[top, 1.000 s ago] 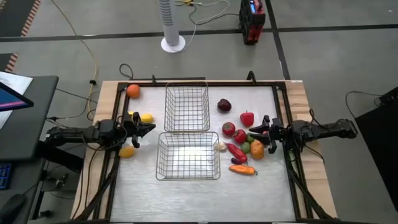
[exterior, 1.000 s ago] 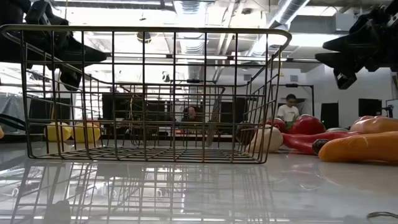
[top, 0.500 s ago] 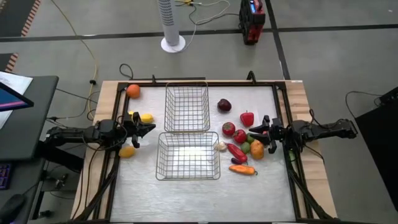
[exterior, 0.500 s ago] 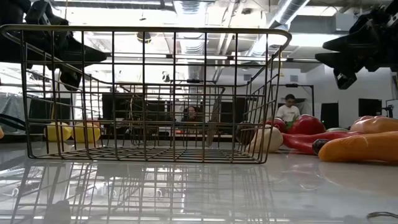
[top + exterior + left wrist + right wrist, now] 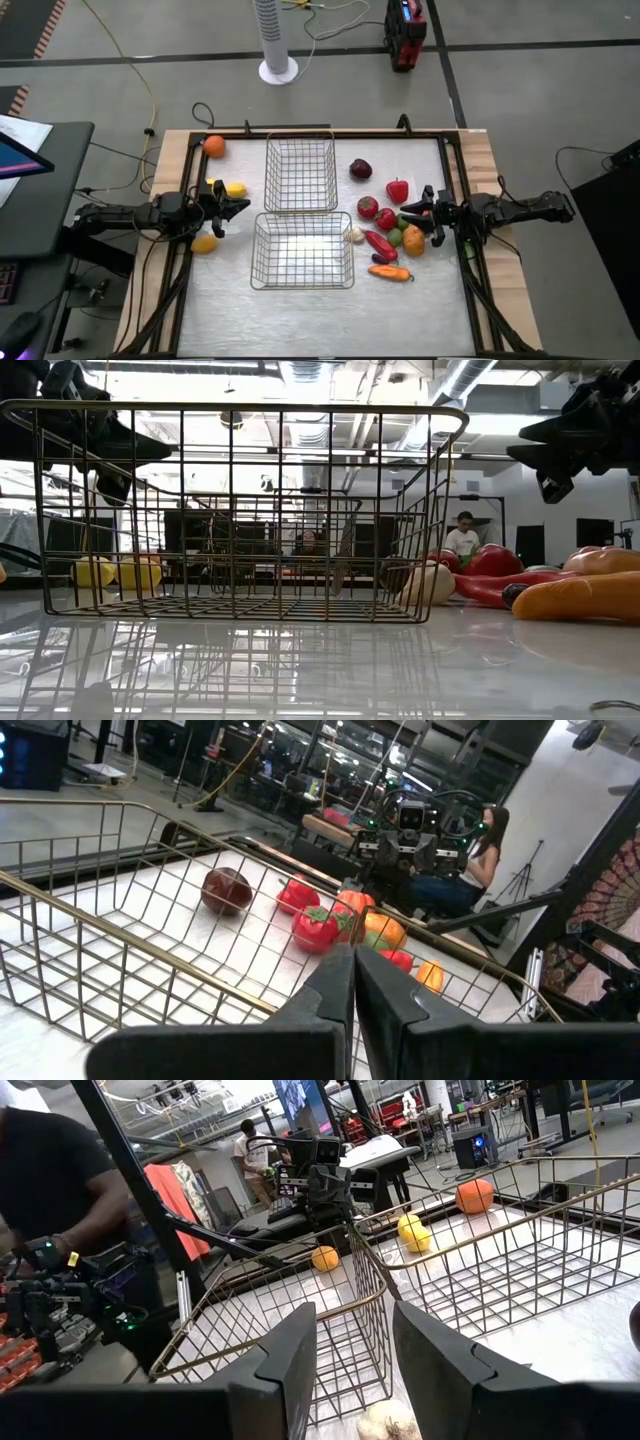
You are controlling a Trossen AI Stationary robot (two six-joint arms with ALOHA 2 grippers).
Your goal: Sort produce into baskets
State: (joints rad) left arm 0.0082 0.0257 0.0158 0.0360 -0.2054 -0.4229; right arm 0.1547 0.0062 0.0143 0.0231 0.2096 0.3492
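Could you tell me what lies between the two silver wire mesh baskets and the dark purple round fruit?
In the high view, bare white tabletop separates the dark purple round fruit from the far basket; the near basket sits lower, with the garlic-like white piece touching it.

Bench [image 5: 300, 310]: pale, glossy top with light wooden side edges, framed by dark rails.
Tower fan [image 5: 277, 40]: white, upright on a round base, on the grey floor beyond the bench's far edge.
Red and black case [image 5: 405, 32]: on the floor, right of the fan.
Yellow cable [image 5: 150, 95]: trailing across the floor toward the bench's far-left corner.
Dark desk [image 5: 40, 190]: left of the bench, carrying papers and a lit screen at its edge.
Person in dark top [image 5: 50, 1180]: standing close in the right wrist view.
Seated person [image 5: 485, 845]: beyond the bench in the left wrist view.
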